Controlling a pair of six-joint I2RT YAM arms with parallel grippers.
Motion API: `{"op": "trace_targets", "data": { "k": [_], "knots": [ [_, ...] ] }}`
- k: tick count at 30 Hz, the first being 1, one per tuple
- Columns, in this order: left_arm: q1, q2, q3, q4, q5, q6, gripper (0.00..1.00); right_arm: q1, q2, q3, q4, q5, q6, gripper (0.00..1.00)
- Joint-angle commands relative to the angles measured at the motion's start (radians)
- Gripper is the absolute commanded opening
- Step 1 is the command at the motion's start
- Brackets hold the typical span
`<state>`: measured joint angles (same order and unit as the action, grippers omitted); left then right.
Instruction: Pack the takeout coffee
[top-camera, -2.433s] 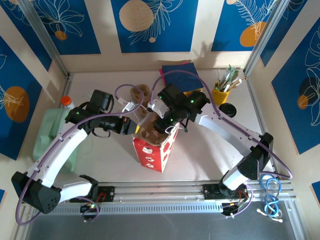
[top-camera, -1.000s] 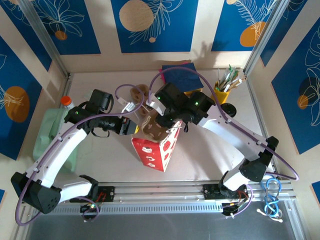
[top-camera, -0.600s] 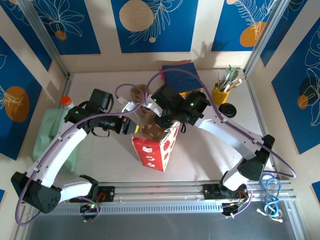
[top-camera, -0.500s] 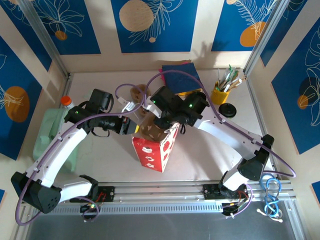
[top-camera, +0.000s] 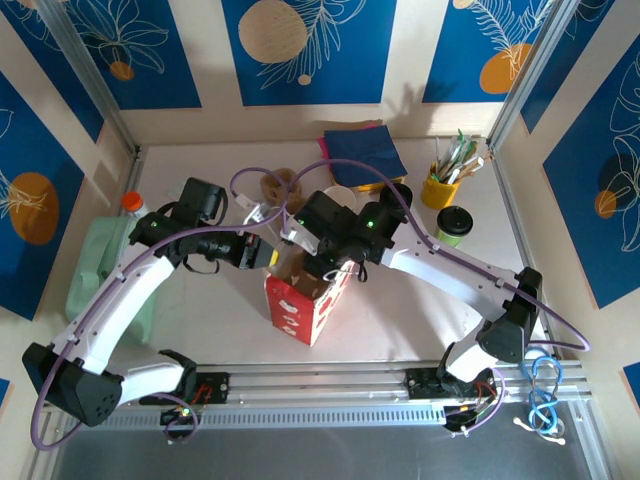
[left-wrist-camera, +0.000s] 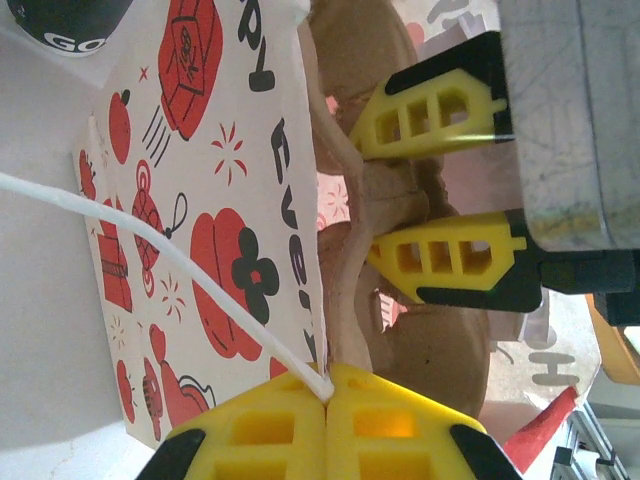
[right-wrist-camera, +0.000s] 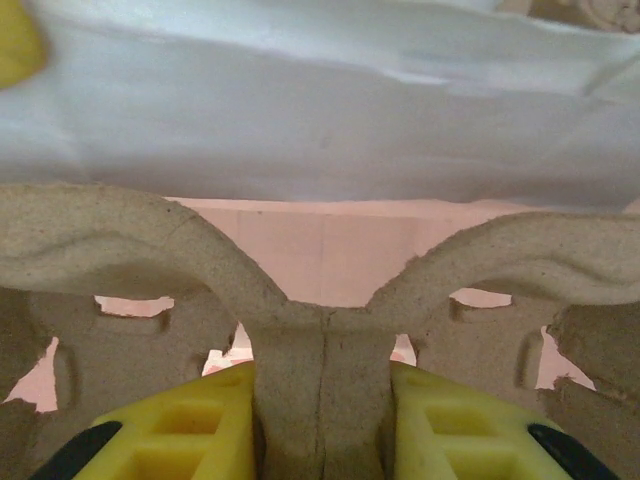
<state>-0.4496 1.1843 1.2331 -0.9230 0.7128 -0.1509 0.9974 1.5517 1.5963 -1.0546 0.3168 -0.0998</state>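
Takeout coffee (top-camera: 338, 197): seen from above as a white round cup stood on the table (top-camera: 420, 300), just behind the right wrist and in front of the navy napkin (top-camera: 365, 150). It is apart from both grippers and outside the bag.
Right fingers (right-wrist-camera: 180, 430): pressed against the two sides of the central rib of the pulp carrier (right-wrist-camera: 120, 235), so the rib is pinched between the yellow pads.
Right gripper (top-camera: 322, 268): pointed down at the open mouth of the paper bag (top-camera: 298, 305). The carrier is gripped there, partly sunk into the mouth with its upper part above the rim.
Left fingers (left-wrist-camera: 250, 435): pressed together, with the white cord handle (left-wrist-camera: 150, 235) nipped where the pads meet.
Left gripper (top-camera: 268, 256): set at the bag's upper left edge, just beside the carrier. In the left wrist view the bag's printed side is seen beyond it, with the right gripper's yellow fingers on the carrier further on.
Paper bag: white with red and black print, stood near the middle of the table between the two arms.
Right rear of table: a green cup with a black lid (top-camera: 452, 220) is placed near a yellow pot (top-camera: 440, 190) filled with utensils, well apart from the bag.
Left edge of table: a pale green tub (top-camera: 100, 265) is seen under the left arm, with an orange-capped bottle (top-camera: 132, 203) just behind it.
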Motion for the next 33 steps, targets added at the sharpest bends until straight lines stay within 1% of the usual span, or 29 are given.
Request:
{"op": "trace_targets", "data": {
  "k": [1,7,13,24,27,33],
  "knots": [
    [-0.011,-0.003,0.011,0.018,0.017,0.008,0.00,-0.019,-0.012,-0.008,-0.002,-0.097,0.020,0.31],
    [-0.011,-0.008,0.010,0.019,0.025,0.013,0.00,-0.053,0.020,0.006,-0.010,-0.153,0.016,0.31],
    [-0.011,-0.012,0.003,0.038,0.036,0.001,0.00,-0.059,0.064,0.012,-0.021,-0.160,-0.003,0.31],
    [-0.011,-0.026,-0.020,0.073,0.034,-0.043,0.00,-0.061,0.078,-0.052,0.035,-0.153,-0.020,0.31],
    [-0.010,-0.030,-0.021,0.072,-0.001,-0.061,0.00,-0.068,0.070,-0.076,0.058,-0.164,-0.022,0.31],
    [-0.009,-0.039,-0.013,0.036,-0.144,-0.083,0.00,-0.087,0.032,-0.123,0.098,-0.192,-0.008,0.31]
  ]
}}
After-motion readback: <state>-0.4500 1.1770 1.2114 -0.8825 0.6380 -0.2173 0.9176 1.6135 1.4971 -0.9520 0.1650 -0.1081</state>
